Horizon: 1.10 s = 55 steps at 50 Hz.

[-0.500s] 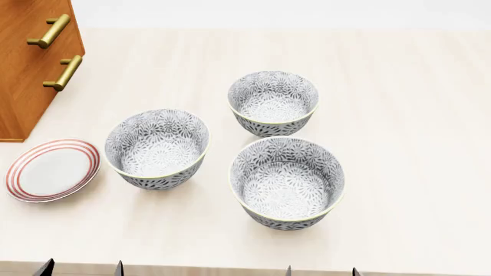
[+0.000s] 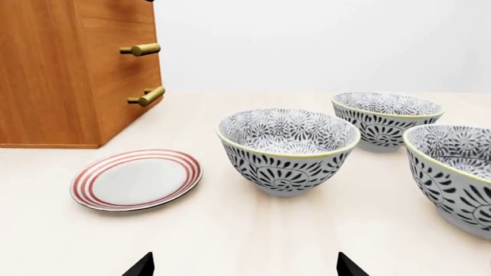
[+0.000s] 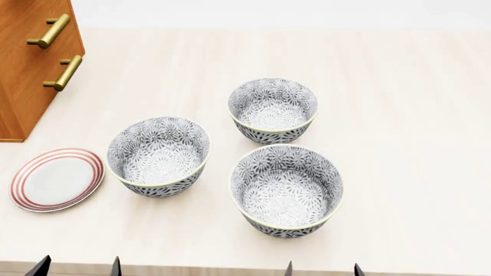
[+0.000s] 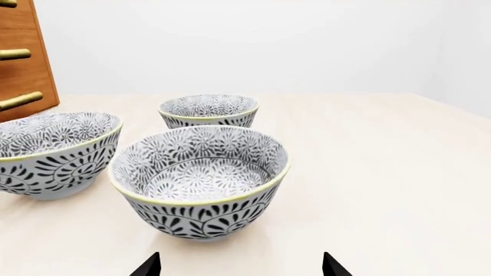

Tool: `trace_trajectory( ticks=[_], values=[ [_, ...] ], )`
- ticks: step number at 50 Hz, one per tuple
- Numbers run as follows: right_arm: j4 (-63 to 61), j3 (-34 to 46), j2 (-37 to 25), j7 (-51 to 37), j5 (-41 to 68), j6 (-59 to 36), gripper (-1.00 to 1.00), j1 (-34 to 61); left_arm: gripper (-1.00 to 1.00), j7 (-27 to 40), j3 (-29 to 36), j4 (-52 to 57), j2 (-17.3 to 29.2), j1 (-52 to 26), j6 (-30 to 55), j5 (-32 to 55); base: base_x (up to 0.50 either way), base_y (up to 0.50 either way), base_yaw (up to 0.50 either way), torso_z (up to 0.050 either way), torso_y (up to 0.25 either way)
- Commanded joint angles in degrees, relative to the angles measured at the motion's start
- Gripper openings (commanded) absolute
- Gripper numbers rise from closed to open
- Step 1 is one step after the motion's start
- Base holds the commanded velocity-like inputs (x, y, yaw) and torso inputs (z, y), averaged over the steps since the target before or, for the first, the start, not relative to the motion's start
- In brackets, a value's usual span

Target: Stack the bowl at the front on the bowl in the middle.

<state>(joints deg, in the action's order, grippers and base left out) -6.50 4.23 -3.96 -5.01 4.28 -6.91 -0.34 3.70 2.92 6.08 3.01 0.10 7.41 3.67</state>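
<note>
Left gripper [image 3: 77, 267] and right gripper [image 3: 322, 269] low, jaws spread, empty

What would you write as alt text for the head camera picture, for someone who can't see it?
Three matching grey-flowered bowls stand apart on a pale table: the bowl at the front, the bowl in the middle to its left, a third bowl behind. A red-ringed plate lies beside a wooden cabinet; only dark hand tips show at the bottom edge.
</note>
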Motion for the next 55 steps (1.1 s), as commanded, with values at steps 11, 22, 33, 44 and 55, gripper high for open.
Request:
trace_trajectory(
  ticks=[11, 22, 33, 44, 55],
  values=[
    [-34.48, -3.18, -4.58, -4.83, 9.9, -45.63, 1.0, 15.01, 1.0, 4.85, -1.65, 28.96, 0.96, -18.09, 45.45, 7.11, 0.0, 0.0, 0.0, 0.0, 0.0],
    [-38.01, -1.33, -5.9, -8.05, 9.28, -54.73, 1.0, 22.57, 1.0, 6.33, -3.72, 34.01, 1.41, -24.28, 53.21, 10.0, 0.0, 0.0, 0.0, 0.0, 0.0],
    [-35.82, -1.07, -6.4, -7.99, 9.34, -52.85, 1.0, 22.04, 1.0, 7.33, -1.77, 32.01, 2.1, -22.5, 48.59, 9.31, 0.0, 0.5, 0.0, 0.0, 0.0],
    [-33.21, 0.69, -6.98, -7.92, 8.91, -50.64, 1.0, 21.67, 1.0, 7.99, -1.49, 30.24, 2.44, -22.24, 46.98, 9.8, 0.0, 0.31, 0.0, 0.0, 0.0],
    [-32.95, 1.73, -7.83, -6.87, 9.76, -50.19, 1.0, 21.62, 1.0, 8.56, -1.02, 30.39, 3.1, -21.33, 45.56, 10.21, 0.36, 0.0, 0.0, 0.0, 0.0]
  ],
)
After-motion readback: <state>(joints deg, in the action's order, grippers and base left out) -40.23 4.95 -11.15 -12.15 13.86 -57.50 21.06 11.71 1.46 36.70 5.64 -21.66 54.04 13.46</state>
